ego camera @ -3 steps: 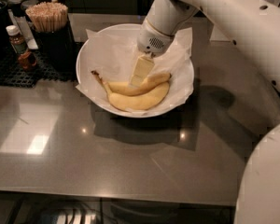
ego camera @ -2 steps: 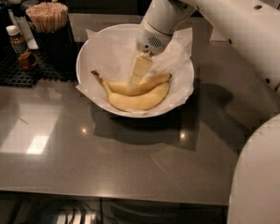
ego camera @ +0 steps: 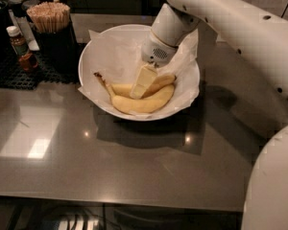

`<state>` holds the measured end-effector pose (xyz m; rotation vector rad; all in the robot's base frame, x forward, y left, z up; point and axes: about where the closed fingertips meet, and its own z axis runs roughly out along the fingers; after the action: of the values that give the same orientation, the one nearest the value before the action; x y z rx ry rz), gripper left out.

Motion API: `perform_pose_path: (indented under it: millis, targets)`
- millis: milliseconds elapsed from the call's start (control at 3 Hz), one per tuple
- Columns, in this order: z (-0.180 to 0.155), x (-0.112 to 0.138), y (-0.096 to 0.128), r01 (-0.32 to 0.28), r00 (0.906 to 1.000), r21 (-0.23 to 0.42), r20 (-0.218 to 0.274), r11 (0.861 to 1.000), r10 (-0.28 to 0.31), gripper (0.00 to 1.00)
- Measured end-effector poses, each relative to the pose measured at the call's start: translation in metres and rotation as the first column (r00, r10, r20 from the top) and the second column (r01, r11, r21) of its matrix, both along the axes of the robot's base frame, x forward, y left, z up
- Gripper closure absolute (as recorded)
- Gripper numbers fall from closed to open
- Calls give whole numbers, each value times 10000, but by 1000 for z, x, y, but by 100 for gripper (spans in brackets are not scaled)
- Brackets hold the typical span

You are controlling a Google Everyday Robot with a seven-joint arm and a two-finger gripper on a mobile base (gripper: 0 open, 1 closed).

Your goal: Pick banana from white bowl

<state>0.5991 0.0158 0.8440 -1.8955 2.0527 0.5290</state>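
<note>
Reaching into white bowl [ego camera: 82,66] on worktop [ego camera: 86,171] with hand [ego camera: 137,92]; opening impossible to tell. Centre over banana [ego camera: 149,104], lying at bowl bottom with dark-tipped stem leftward. Close across mid-body, clear of second banana [ego camera: 164,80] and paper liner [ego camera: 110,51].

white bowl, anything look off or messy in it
Nothing spilled. The paper liner bunches up over the rim of the white bowl, and the banana has a blackened stem tip. The claw is low inside the bowl.

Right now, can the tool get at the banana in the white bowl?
Probably yes. The tool is down inside the white bowl, its tip at the banana, with nothing over it. A second banana lies tight against it, which may crowd the grasp.
</note>
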Motion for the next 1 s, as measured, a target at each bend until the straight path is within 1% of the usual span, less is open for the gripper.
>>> perform_pose_path:
  millis: [333,667,1000]
  targets:
    - [-8,-4,0,63,9998,84,-203,9999,-61,29]
    - [-9,-1,-1,130,9997,107,-197,9999,-128,31]
    - [-14,10,-4,326,9994,134,120,9994,-328,42]
